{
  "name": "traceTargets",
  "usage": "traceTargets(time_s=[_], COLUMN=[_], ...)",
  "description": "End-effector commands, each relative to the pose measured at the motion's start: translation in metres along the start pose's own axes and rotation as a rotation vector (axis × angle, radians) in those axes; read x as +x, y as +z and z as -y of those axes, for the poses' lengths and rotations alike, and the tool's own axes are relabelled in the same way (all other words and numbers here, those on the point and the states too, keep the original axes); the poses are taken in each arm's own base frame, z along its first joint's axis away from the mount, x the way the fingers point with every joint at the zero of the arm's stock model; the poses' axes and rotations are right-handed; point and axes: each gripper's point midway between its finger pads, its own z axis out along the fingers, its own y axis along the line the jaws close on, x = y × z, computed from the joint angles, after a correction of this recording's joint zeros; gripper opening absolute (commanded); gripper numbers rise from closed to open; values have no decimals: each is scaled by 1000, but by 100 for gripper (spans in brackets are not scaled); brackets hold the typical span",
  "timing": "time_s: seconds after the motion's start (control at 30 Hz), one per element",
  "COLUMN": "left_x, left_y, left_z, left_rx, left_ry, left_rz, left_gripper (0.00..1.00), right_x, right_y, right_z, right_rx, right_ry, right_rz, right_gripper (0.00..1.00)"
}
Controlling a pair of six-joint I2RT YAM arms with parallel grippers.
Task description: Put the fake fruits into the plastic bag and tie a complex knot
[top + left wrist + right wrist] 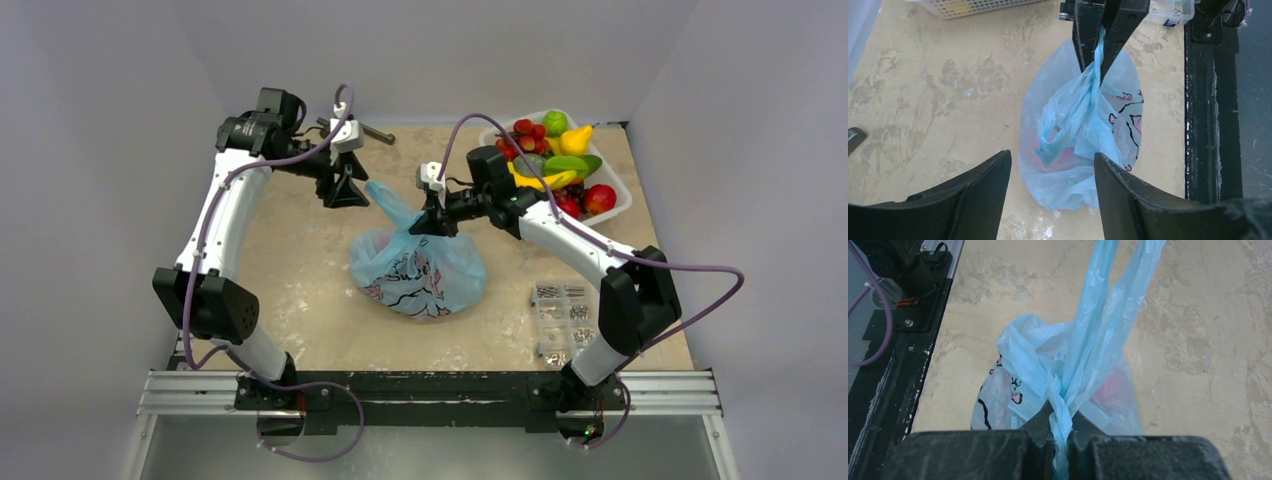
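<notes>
My right gripper (1060,416) is pinched tight on a twisted handle of the plastic bag (418,272); my left gripper (1052,157) stands open and holds nothing.

The top view puts the bag at the middle of the beige table (300,300), my right gripper at its upper edge and my left one just up and left of it; a blue handle tip pokes toward the left fingers, and from there I cannot tell whether they touch. The left wrist view settles it: the bag lies on the table beyond the gap, apart from both fingers. The right wrist view shows two blue strands rising from the pinch to the top of the frame, and a pinkish shape inside the film that I cannot identify.

The top view best shows the fake fruits (560,165), heaped in a white basket (622,198) at upper right, well apart from the bag; a clear screw box (563,320) sits lower right of it.

The black rail (1203,125) runs down the right of the left wrist view, near the bag; bare tabletop lies left of the bag in the top view.
</notes>
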Motion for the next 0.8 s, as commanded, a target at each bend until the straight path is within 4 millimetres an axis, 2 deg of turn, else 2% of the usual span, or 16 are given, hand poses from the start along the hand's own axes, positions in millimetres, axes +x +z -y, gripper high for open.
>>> traceTargets(time_s=[0.0, 0.07, 0.23, 0.3, 0.53, 0.77], left_x=[-21, -24, -30, -26, -15, -16], left_y=[-3, -2, -2, -2, 4, 10], left_z=[-16, -17, -10, -5, -1, 2], left_rx=[-20, -13, 11, 23, 53, 70], left_ry=[84, 87, 108, 116, 91, 96], left_rz=[51, 64, 87, 74, 43, 41], left_gripper=[60, 57, 36, 36, 47, 33], right_x=[-21, -22, -23, -25, -24, -21], right_y=[-9, -9, -8, -7, -7, -8], right_z=[-6, -5, -4, -4, -6, -8], right_rx=[-18, -18, -22, -25, -32, -27], right_ry=[-75, -81, -81, -81, -77, -70], right_rz=[28, 30, 34, 42, 43, 39], right_gripper=[0, 0, 0, 0, 0, 0])
